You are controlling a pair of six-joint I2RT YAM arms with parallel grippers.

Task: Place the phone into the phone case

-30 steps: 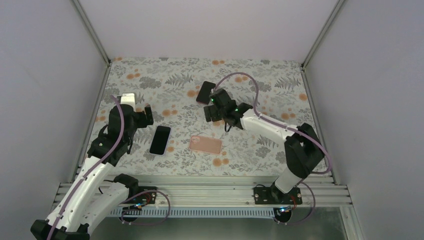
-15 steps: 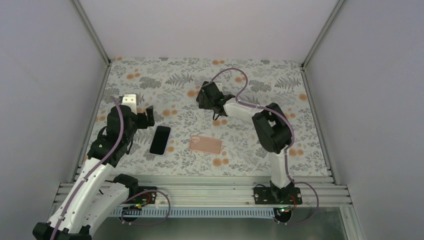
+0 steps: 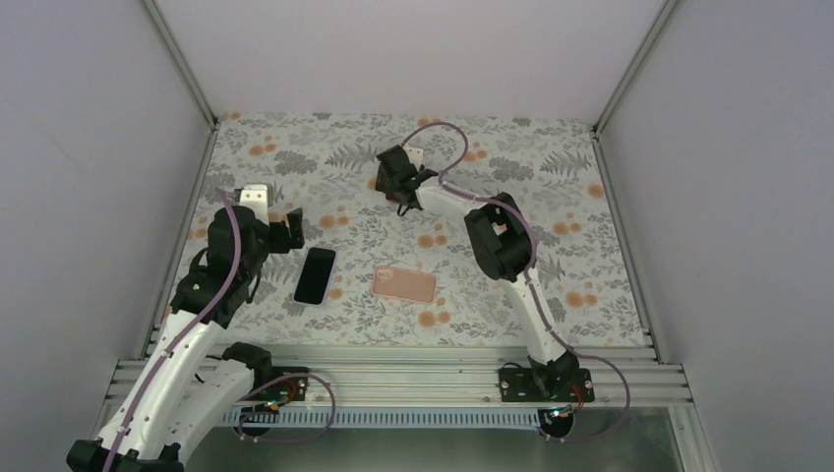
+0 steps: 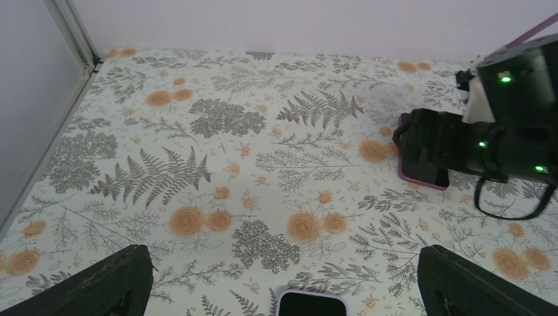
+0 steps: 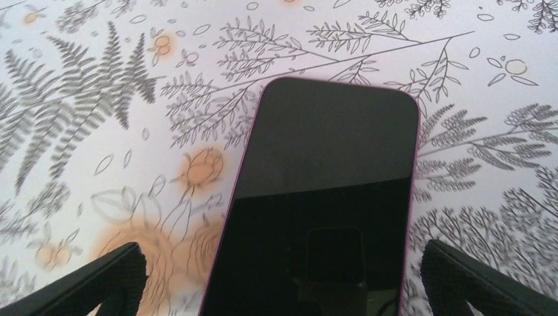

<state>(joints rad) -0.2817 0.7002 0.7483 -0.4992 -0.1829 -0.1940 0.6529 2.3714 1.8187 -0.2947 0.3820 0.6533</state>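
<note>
Right arm reached further toward far-left since last frame, elbow folded high. right gripper (image 5: 279, 263) low over pink-edged phone (image 5: 322, 197), jaws apart. left gripper (image 4: 283, 270) spread wide, just behind black phone (image 3: 315, 275); phone case (image 3: 404, 284) to its right, apart.

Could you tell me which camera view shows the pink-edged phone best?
Right wrist: the pink-edged phone fills the frame, screen up. Left wrist shows it partly hidden under the right gripper; from above the gripper hides it.
</note>
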